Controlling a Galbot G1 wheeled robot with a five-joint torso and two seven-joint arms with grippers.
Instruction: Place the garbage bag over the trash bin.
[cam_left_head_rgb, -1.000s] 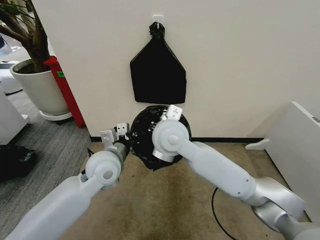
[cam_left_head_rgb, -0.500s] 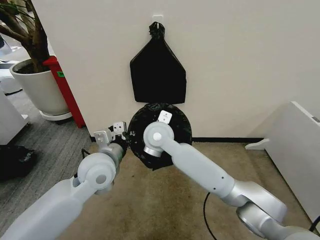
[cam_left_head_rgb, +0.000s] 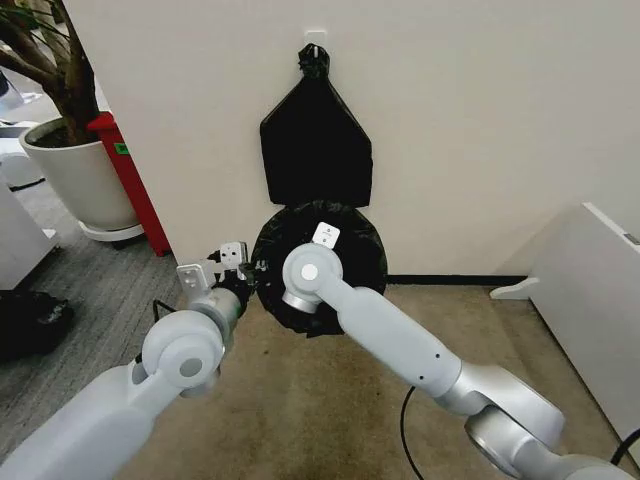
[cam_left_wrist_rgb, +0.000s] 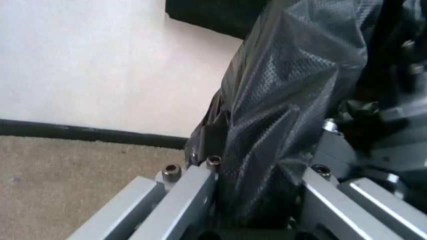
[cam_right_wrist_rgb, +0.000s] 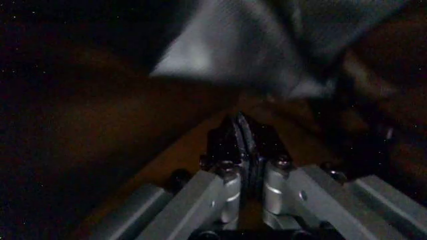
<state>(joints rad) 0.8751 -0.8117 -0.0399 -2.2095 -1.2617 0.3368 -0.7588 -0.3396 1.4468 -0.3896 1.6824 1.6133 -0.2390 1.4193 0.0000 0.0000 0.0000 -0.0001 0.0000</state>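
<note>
Against the pale wall (cam_left_head_rgb: 480, 120), low by the black skirting, sits the garbage bag (cam_left_head_rgb: 365, 250), a glossy, crinkly black round mass resting on the tan carpet (cam_left_head_rgb: 340, 400) directly below a flat black bundle (cam_left_head_rgb: 316, 150) that hangs from a knot on the wall. Whether the trash bin is inside the black plastic cannot be told from the head view. Over on the left stands a big white plant pot (cam_left_head_rgb: 75, 180) with a tree, a red panel (cam_left_head_rgb: 130, 180) beside it, well apart from the action. Now the arms: the right arm reaches in from the lower right across the front of the bag, its wrist sitting over the bag's middle, and in the right wrist view the right gripper (cam_right_wrist_rgb: 243, 145) has its fingers pressed tight together with a thin dark edge between the tips; it looks like bag film, though it is too dark to be sure, and pale wrinkled plastic hangs ahead of it. The left gripper (cam_left_head_rgb: 243, 270) sits at the bag's left edge, and the left wrist view shows it pinching a thick fold of the bag (cam_left_wrist_rgb: 280, 115) between its metal fingers (cam_left_wrist_rgb: 190, 187), the film finely dimpled, creased and shiny, rising up from the clamp.
</note>
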